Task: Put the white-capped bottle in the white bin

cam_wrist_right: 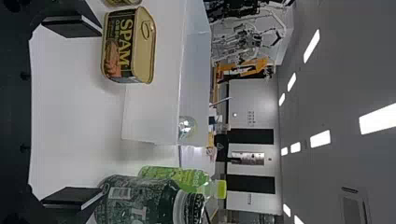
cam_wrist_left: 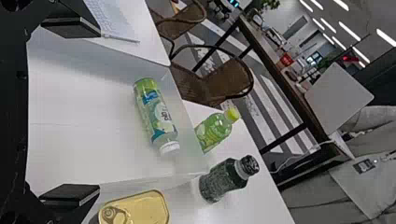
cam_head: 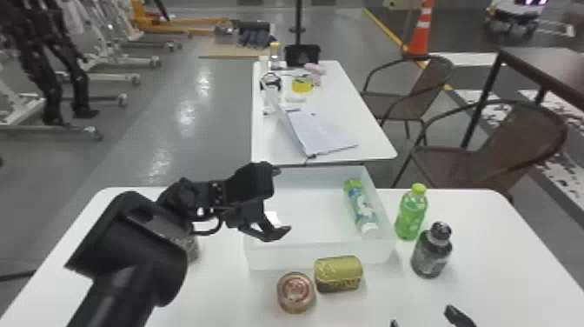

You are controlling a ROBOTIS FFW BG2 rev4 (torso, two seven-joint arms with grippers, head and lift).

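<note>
White-capped bottle [cam_head: 362, 209] lies inside white bin [cam_head: 321, 256]

At left, the arm partly hides a container [cam_head: 192, 251]. The left gripper [cam_head: 283, 201], spread and empty, hangs over the bin's left side. A round can [cam_head: 296, 292] and luncheon-meat tin [cam_head: 338, 274] stand before the near wall. The bottle lies beside the right wall; beyond it stand a green drink bottle [cam_head: 410, 215], the right gripper [cam_head: 421, 316], nearer, parted and empty, and a dark bottle [cam_head: 431, 252].
</note>
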